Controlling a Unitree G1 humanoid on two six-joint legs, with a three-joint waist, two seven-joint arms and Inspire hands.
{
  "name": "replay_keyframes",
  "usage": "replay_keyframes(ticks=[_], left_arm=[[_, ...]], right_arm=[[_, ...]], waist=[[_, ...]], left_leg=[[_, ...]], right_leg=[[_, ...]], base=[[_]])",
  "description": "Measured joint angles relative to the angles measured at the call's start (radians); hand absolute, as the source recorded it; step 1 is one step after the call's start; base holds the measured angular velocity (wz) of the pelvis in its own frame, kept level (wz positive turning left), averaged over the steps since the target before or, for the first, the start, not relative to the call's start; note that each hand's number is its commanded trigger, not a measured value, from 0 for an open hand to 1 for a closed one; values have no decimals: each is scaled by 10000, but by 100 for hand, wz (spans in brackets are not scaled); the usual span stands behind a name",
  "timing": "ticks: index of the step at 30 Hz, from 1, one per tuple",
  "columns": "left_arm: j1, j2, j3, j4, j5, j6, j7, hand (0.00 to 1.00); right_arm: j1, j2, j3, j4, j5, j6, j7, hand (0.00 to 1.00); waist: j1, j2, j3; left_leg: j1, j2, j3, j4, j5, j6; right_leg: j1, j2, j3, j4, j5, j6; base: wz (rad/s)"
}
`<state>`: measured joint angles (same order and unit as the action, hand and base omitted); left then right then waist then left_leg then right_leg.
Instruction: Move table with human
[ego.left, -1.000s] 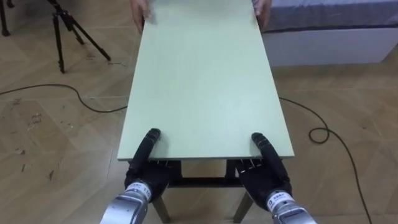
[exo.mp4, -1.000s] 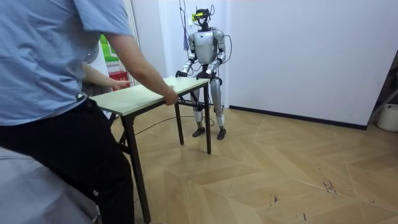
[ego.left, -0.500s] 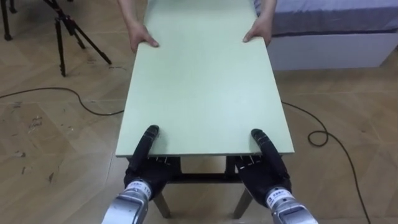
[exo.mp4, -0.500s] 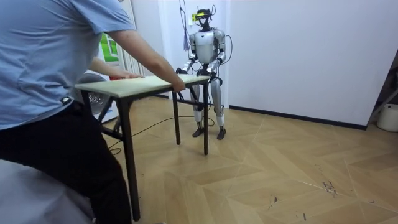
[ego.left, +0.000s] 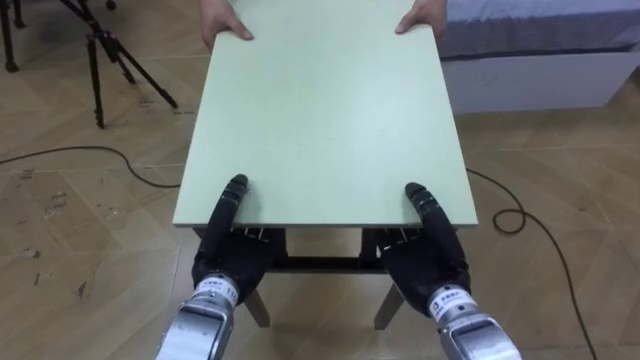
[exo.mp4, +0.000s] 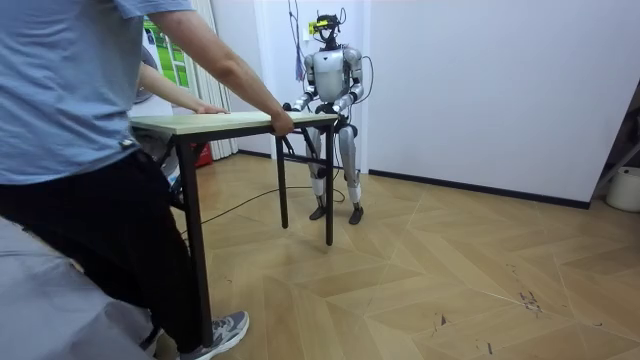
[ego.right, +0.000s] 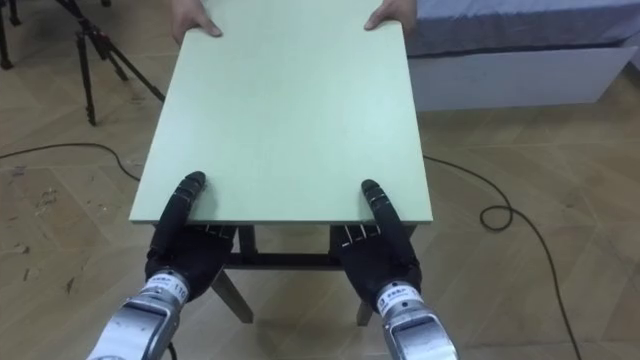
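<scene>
Two grips: left robot hand (ego.left: 228, 265) and right robot hand (ego.left: 425, 265) clamp the near edge of the table (ego.left: 320, 110), thumbs on top; its long axis runs ahead to a person's hands (ego.left: 225, 22) at the far edge.

Both eye views look steeply down from the robot's head, close above the near end of the pale green surface (ego.left: 325, 110), with the right eye set slightly to one side. The room view stands well off beside the person (exo.mp4: 70, 120) at the far end and faces the robot. All three views share the surface.
</scene>
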<state>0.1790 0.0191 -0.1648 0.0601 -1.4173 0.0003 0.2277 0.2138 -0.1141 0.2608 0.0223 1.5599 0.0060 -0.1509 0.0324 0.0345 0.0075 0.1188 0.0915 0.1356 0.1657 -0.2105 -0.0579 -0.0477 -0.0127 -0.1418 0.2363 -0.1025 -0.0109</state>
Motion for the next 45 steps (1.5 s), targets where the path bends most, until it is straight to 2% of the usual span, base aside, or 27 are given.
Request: replay_keyframes(ticks=[6,10,12,15,19,23,25,27,31,32,34,37,39,40,41,42,43,44,45], left_arm=[[503,-15,-57,-173,-6,64,-247,100],[1028,-10,-111,-635,-57,70,-408,100],[1262,1,-315,-928,-65,25,-424,100],[1470,7,-526,-1162,-54,-177,-435,100],[1500,80,-773,-1172,-50,-521,-435,100],[1543,140,-1143,-1232,-64,-1017,-435,100],[1677,162,-1253,-1320,-60,-1099,-436,100],[1796,291,-1486,-1430,-67,-1252,-452,100],[1847,535,-1626,-1432,-164,-1425,-614,100],[1847,602,-1718,-1432,-164,-1560,-622,100],[1846,729,-1730,-1432,-164,-1592,-644,100],[1850,863,-1778,-1428,-161,-1637,-812,100],[1901,911,-1797,-1384,-223,-1636,-826,100],[1918,942,-1827,-1380,-232,-1650,-827,100],[1942,939,-1853,-1362,-239,-1695,-827,100],[1949,957,-1862,-1362,-330,-1712,-832,100],[1963,970,-1864,-1363,-353,-1715,-844,100],[2000,952,-1935,-1364,-452,-1760,-865,100],[2177,867,-1988,-1370,-535,-1763,-898,100]], right_arm=[[416,-102,49,-221,-198,-2,235,100],[989,-176,116,-847,-239,-6,267,100],[1325,-190,136,-1060,-293,-157,443,100],[1561,-195,305,-1141,-336,-441,732,100],[1673,-194,385,-1142,-349,-546,954,100],[1684,-355,733,-1143,-294,-1064,1184,100],[1771,-397,824,-1143,-302,-1211,1257,100],[1937,-452,969,-1143,-246,-1449,1471,100],[2010,-516,1242,-1142,-140,-1681,1559,100],[2022,-566,1391,-1141,-109,-1790,1565,100],[2059,-613,1505,-1139,97,-1884,1571,100],[2133,-585,1591,-1074,185,-1908,1771,100],[2123,-480,1594,-832,169,-1901,1929,100],[2123,-496,1595,-793,183,-1901,1962,100],[2120,-544,1594,-735,210,-1912,1998,100],[2122,-543,1591,-728,204,-1904,2011,100],[2121,-533,1591,-727,178,-1904,2013,100],[2130,-525,1592,-731,129,-1947,2055,100],[2160,-628,1602,-731,112,-1950,2089,100]], waist=[[46,0,-2],[130,3,0],[251,2,0],[280,13,7],[297,17,9],[288,0,10],[265,-4,12],[271,-24,25],[247,-69,42],[232,-99,61],[224,-184,84],[319,-310,84],[415,-373,80],[539,-347,83],[659,-258,91],[650,-235,89],[654,-230,91],[686,-171,99],[806,-20,52]], left_leg=[[116,-6,7,-47,0,0],[34,0,12,-46,-1,0],[-21,-6,13,-37,-1,-1],[-37,-3,13,-38,-1,-1],[-90,-2,9,-55,-5,-1],[-249,2,-16,-47,-4,-1],[-248,8,-15,-27,-4,-1],[-279,8,-14,-6,-4,-1],[-410,10,-7,34,-4,-1],[-417,15,-9,70,-4,-1],[-446,39,-11,228,-16,-19],[-929,194,-24,1160,-171,-194],[-1912,448,-342,3208,-221,-276],[-2132,546,-423,3721,-215,-277],[-2564,795,-538,4678,-172,-277],[-3016,1026,-558,5467,55,-284],[-3204,1120,-556,5787,202,-276],[-3464,1283,-555,6483,445,-233],[-3502,1285,-543,7635,608,-245]], right_leg=[[119,4,14,-101,-15,21],[76,17,12,-133,-31,28],[46,12,10,-133,-32,29],[28,15,-2,-132,-32,30],[-94,10,-7,5,-36,24],[-258,3,-48,46,-11,-12],[-253,4,-59,54,-8,-17],[-273,1,-61,54,-6,-20],[-408,0,-47,93,4,-35],[-426,1,-32,159,-12,-39],[-427,-1,-39,283,-121,-69],[-690,38,-59,639,-276,-222],[-779,167,-93,758,-355,-456],[-789,222,-133,783,-410,-549],[-833,362,-128,849,-495,-703],[-928,505,-186,948,-656,-849],[-950,556,-232,964,-699,-885],[-978,660,-229,997,-740,-1025],[-1035,772,-232,1186,-800,-1186]], base=[[-1],[2],[4],[2],[0],[0],[0],[0],[0],[0],[5],[-2],[-11],[-24],[-20],[-13],[-3],[-20],[-27]])
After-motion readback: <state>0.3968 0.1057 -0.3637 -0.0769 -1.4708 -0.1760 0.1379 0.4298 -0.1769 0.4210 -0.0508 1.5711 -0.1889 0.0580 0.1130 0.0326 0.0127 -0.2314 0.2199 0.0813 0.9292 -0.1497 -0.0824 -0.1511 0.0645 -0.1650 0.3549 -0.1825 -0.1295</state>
